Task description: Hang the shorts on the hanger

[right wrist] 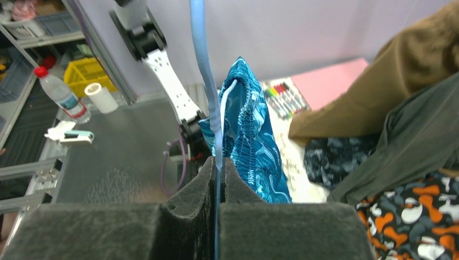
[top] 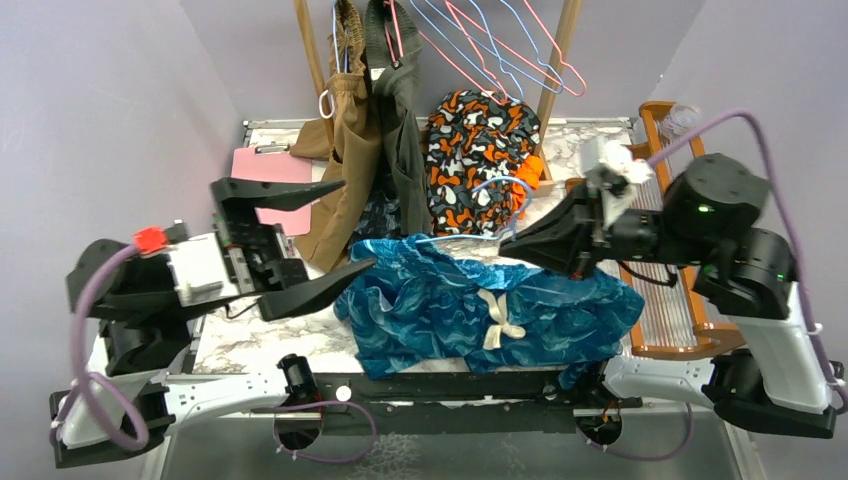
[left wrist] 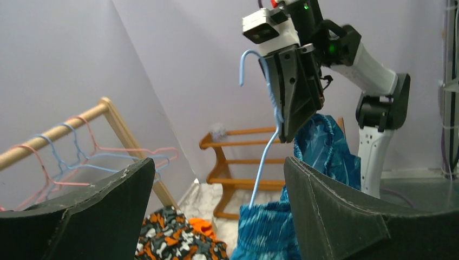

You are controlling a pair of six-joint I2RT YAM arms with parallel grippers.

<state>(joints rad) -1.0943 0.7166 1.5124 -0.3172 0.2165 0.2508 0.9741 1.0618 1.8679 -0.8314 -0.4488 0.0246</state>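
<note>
The teal-blue shorts [top: 480,310] hang from the held hanger above the table's near middle, cream bow facing up. My right gripper [top: 520,240] is shut on the light-blue wire hanger [top: 500,187] just below its hook, at the shorts' far edge. In the right wrist view the wire [right wrist: 201,65] rises from between the closed pads [right wrist: 217,162], with the shorts [right wrist: 254,141] hanging beside it. In the left wrist view the hanger's arm [left wrist: 265,157] runs down into the gathered shorts [left wrist: 270,233]. My left gripper [top: 358,222] stands wide open left of the shorts, holding nothing; its fingers [left wrist: 108,206] frame that view.
An orange, black and white garment [top: 480,150] lies behind the shorts. Tan [top: 345,170] and olive [top: 400,120] garments hang from the back rail with pink and blue hangers [top: 500,50]. A pink clipboard [top: 268,165] lies at the back left, a wooden rack [top: 670,300] at the right.
</note>
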